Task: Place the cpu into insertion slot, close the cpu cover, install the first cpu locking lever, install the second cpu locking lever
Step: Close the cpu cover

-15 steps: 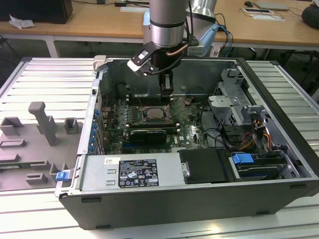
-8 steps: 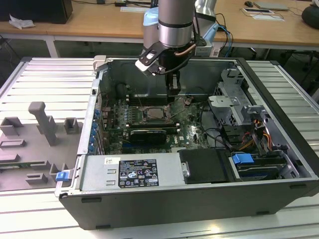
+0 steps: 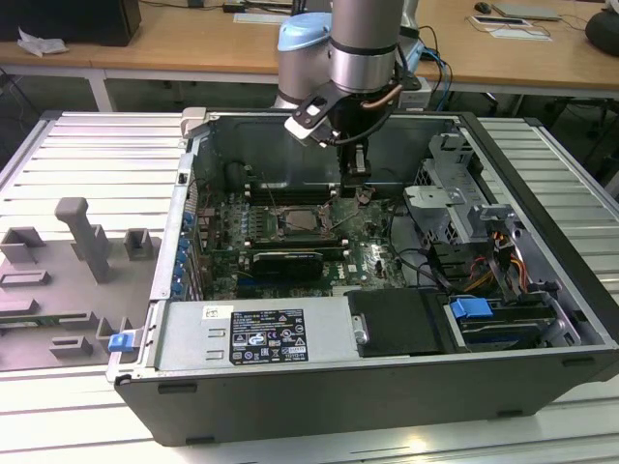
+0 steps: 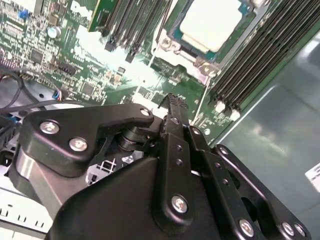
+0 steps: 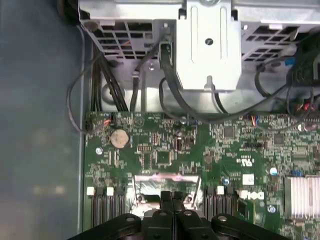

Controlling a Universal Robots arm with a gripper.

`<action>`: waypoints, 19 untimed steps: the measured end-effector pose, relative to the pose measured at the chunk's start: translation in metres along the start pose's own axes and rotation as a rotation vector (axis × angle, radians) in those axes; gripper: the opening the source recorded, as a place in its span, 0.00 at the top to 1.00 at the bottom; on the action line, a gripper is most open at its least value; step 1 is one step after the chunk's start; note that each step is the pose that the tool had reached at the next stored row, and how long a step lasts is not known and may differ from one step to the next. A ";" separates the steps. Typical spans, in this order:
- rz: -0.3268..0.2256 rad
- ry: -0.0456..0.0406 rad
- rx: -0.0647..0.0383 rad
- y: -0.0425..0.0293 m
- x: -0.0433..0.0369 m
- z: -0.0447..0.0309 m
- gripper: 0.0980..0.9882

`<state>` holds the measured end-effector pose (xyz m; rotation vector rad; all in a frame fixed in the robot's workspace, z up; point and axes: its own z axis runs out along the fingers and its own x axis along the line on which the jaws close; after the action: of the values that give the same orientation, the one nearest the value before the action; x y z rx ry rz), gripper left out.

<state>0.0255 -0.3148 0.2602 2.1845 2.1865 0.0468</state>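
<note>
Gripper (image 3: pixel 354 187), pressed together, hangs inside the computer case (image 3: pixel 387 406) just beside the insertion slot (image 3: pixel 286 228), toward the exterior view's right of it; the cpu (image 4: pixel 212 22) lies seated in that slot, pale top showing.

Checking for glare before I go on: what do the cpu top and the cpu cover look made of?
The cpu: a metal lid with a matte finish, going by its even, pale beige-silver sheen. The cpu cover: thin bare sheet metal, probably steel, going by its bright silvery glints.

Matt pale metal cpu (image 4: pixel 211 22)
</note>
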 end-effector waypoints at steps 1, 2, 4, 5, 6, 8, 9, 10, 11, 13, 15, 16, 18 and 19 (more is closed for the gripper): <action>0.000 0.0002 0.002 0.0028 0.0000 0.0001 0.99; 0.000 0.0015 0.003 0.0044 -0.0001 0.0002 0.99; 0.000 0.0082 0.005 0.0074 0.0000 0.0004 0.99; 0.000 0.0109 0.006 0.0086 0.0000 0.0005 0.99; 0.000 0.0119 0.008 0.0102 0.0000 0.0007 0.99; 0.000 0.0119 0.011 0.0130 0.0000 0.0009 0.99; 0.000 0.0117 0.011 0.0143 0.0000 0.0009 0.99; 0.000 0.0118 0.012 0.0149 0.0000 0.0010 0.99; 0.000 0.0119 0.012 0.0164 0.0000 0.0011 0.99; 0.000 0.0119 0.012 0.0197 0.0000 0.0016 0.99; 0.000 0.0118 0.012 0.0232 0.0000 0.0023 0.99; 0.000 0.0118 0.012 0.0242 0.0000 0.0027 0.99; -0.002 0.0119 0.012 0.0265 0.0000 0.0037 0.99; -0.003 0.0120 0.012 0.0278 0.0000 0.0042 0.99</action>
<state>0.0535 -0.3148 0.2576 2.1930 2.2021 0.0466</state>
